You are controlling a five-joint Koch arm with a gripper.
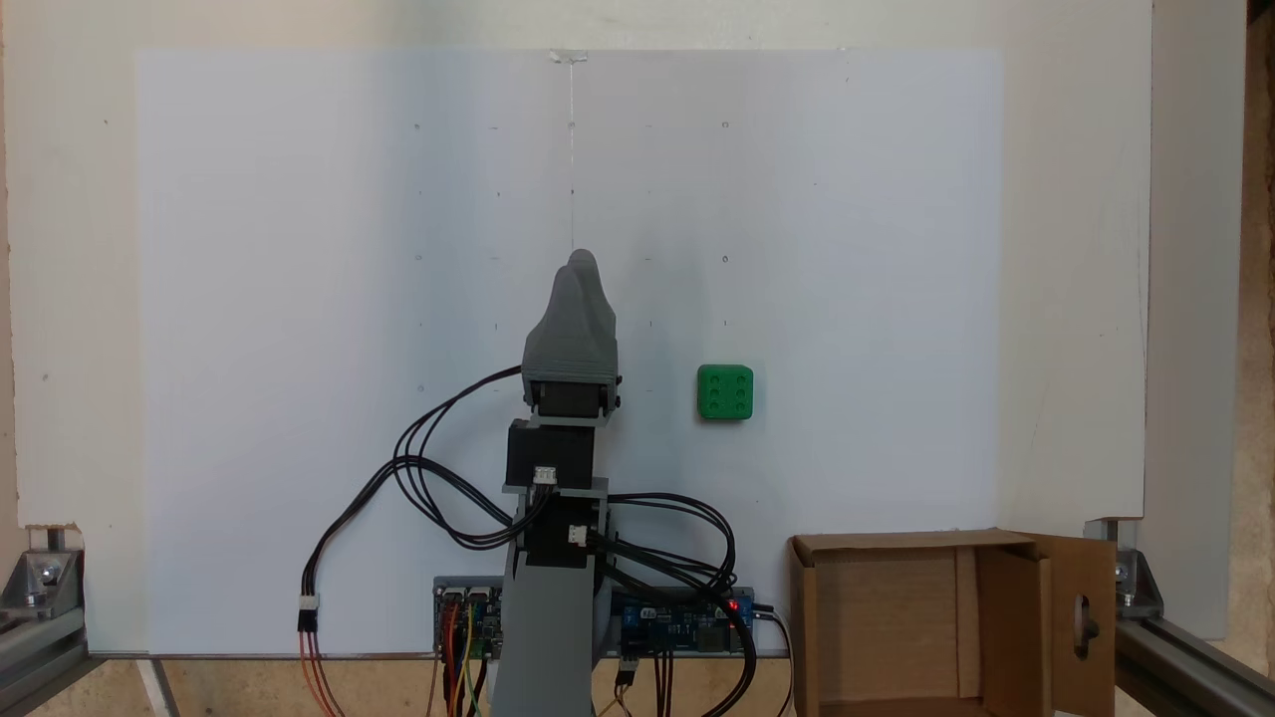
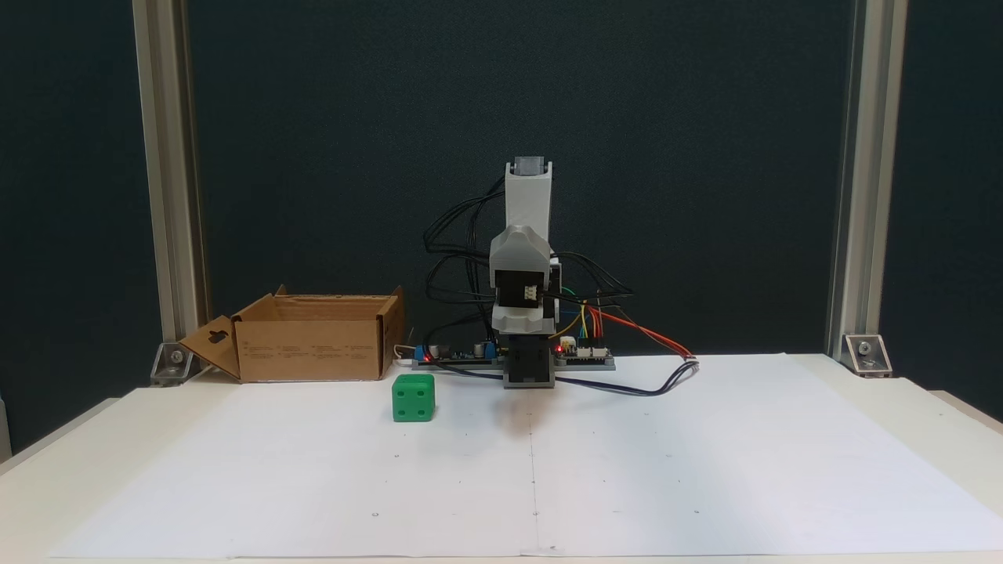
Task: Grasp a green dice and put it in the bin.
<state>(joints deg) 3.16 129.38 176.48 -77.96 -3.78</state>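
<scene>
The green dice (image 1: 725,391) (image 2: 413,397) rests on the white sheet, six pips facing up in a fixed view. My gripper (image 1: 581,264) is held out in front of the arm's base, its grey jaws pressed together with nothing between them. The dice lies apart from it, to its right and slightly nearer the base in that view. The bin (image 1: 896,543) (image 2: 313,348), a brown cardboard box with its flaps open, stands by the table edge beside the arm's base. One flap with the oval cutout (image 1: 1084,622) hangs outward. The arm (image 2: 528,196) stands upright behind the dice.
Circuit boards (image 1: 677,622) and loose black cables (image 1: 428,478) surround the arm's base. Aluminium frame posts (image 2: 168,196) (image 2: 858,196) rise at the back corners. The white sheet (image 1: 299,299) covers most of the tabletop.
</scene>
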